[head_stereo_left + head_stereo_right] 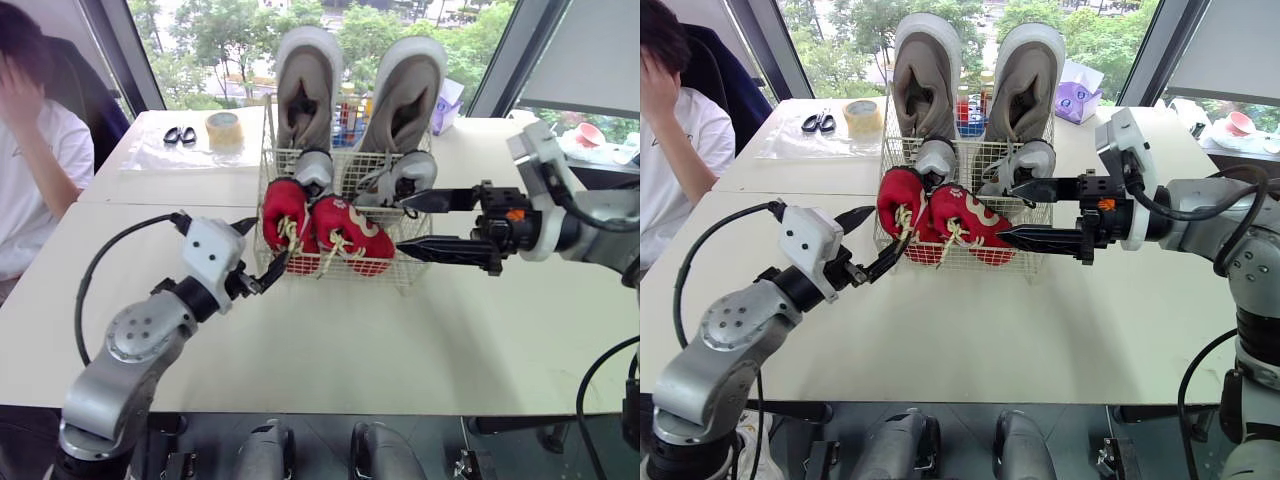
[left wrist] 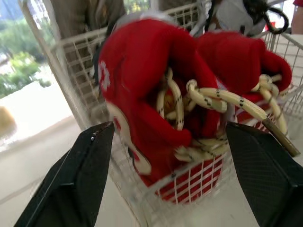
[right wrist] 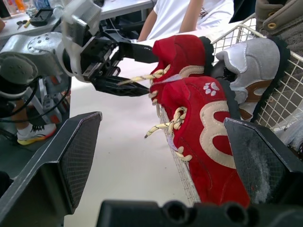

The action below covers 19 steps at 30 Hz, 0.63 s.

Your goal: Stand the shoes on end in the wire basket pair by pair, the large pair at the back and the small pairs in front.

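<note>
While both grippers sit at the wire basket [image 1: 352, 165], their jaws are spread wide and grip nothing. The left gripper [image 1: 272, 270] points roughly level from a bent arm held low over the table [image 1: 400, 340]. One red shoe [image 2: 142, 94] stands on end just beyond its jaws, and a cream lace [image 3: 137, 78] passes between them. The right gripper [image 1: 400, 226] is held level on an outstretched arm. One jaw lies beside the small grey shoes [image 1: 410, 175] and the other beside the second red shoe [image 1: 355, 240]. The large grey shoes [image 1: 308, 90] stand upright farther back.
</note>
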Available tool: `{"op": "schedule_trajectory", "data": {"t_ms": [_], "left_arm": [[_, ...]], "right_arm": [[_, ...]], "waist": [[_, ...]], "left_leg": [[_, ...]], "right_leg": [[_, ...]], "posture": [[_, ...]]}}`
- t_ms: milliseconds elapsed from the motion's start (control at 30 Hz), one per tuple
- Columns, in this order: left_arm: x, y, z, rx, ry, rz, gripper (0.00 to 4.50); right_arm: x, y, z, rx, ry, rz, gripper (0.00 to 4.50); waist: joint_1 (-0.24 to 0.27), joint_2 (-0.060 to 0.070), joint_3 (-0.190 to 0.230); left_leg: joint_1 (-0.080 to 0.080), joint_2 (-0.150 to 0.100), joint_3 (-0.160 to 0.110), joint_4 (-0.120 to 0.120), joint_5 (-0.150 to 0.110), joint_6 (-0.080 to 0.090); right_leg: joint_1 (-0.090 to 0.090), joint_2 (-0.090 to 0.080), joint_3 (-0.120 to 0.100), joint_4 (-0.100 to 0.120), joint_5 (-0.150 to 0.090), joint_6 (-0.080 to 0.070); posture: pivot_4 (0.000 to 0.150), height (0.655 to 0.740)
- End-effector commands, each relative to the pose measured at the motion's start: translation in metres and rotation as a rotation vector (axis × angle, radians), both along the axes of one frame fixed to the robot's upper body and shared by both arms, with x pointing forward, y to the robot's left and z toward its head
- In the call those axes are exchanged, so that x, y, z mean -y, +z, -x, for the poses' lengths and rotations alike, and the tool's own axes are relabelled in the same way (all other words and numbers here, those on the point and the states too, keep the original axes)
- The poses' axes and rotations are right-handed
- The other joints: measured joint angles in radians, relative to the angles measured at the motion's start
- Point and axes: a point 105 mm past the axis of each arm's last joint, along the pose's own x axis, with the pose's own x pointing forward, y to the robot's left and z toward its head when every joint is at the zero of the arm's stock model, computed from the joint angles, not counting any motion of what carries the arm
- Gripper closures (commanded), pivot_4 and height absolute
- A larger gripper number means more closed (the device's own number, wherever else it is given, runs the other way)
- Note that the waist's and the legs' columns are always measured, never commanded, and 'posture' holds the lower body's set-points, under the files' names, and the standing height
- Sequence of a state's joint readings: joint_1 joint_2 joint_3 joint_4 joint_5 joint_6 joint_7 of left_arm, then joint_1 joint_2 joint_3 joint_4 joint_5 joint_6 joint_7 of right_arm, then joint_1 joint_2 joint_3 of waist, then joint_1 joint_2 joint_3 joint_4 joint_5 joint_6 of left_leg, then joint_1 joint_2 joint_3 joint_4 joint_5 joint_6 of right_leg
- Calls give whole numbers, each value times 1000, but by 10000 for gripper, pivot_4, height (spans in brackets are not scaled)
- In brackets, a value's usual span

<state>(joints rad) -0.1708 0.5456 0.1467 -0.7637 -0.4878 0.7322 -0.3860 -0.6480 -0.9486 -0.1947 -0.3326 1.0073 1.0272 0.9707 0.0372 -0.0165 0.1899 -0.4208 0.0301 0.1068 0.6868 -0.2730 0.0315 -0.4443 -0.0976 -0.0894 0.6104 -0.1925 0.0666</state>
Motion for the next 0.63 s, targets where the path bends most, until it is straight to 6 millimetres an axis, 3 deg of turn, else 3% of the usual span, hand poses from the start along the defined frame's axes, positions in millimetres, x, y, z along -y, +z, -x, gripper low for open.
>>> {"op": "schedule_trajectory", "data": {"t_ms": [33, 100, 233, 467, 633], "left_arm": [[-14, 25, 26, -34, -89, 30, 10221], [-29, 23, 43, -169, -153, 61, 10221], [-61, 1, 71, -439, -159, -9, 10221], [-85, -41, 67, -557, -99, -40, 10221], [-82, -50, 55, -521, -99, 28, 10221]], "right_arm": [[13, -1, 11, -17, -17, 16, 0], [25, -10, 13, -63, -54, 40, 0], [48, -35, 15, -156, -134, 92, 0], [56, -72, 22, -264, -193, 80, 0], [61, -91, 26, -294, -234, 134, 0]], "waist": [[0, 0, 0], [-1, 0, 0], [-7, 2, 1], [2, 5, 0], [0, 6, 0]], "left_leg": [[-1, 0, 0, 0, 0, 0], [-2, 0, 0, 0, 0, 0], [-2, 0, 0, 0, 0, 0], [0, 1, 0, -1, -2, -5], [-6, 2, 1, -4, -3, -4]], "right_leg": [[-1, 0, 0, 0, 0, 0], [-1, 0, 0, 0, 0, 0], [-2, 0, -1, 0, -1, 1], [-1, -1, -1, -4, -4, -1], [-4, 0, -1, -11, 0, -6]], "posture": [[1500, 7400], [1500, 7400], [1500, 7400], [1500, 7400], [1500, 7400]]}}
